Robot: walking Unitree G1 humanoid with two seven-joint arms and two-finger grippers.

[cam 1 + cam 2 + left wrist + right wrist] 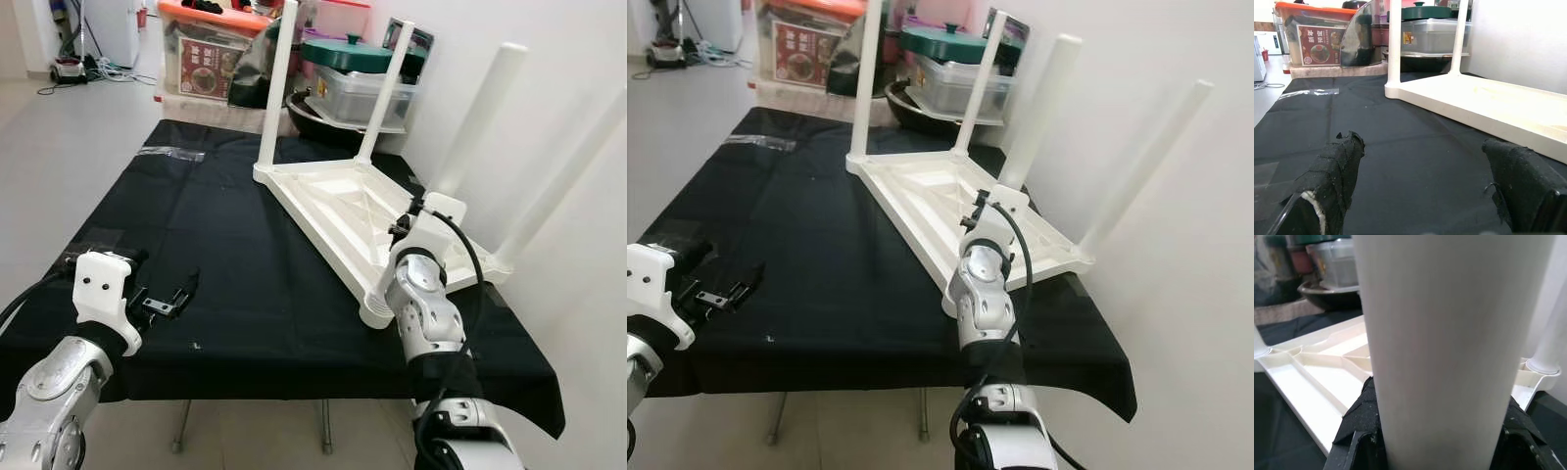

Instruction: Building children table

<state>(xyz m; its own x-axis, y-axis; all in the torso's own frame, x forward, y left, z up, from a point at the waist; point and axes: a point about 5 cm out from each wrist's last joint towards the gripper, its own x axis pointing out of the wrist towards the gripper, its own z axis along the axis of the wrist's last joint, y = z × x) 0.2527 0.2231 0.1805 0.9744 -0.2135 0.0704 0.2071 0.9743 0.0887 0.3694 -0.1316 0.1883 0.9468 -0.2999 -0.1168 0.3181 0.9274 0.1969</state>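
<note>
The right gripper's fingertips are hiding behind the white plastic table leg they are clenching, which is blocking most of the wrist view. The white plastic children's table is lying upside down on the right side of the black cloth-covered table, its ribbed underside facing up and four round legs pointing upward; the two right-hand legs are leaning toward the white wall. The left gripper is hovering released at the near left, its black padded fingers spread wide above the cloth. At the far end, an orange-lidded box and a clear tub under a green lid are standing, their contents hard to make out.
</note>
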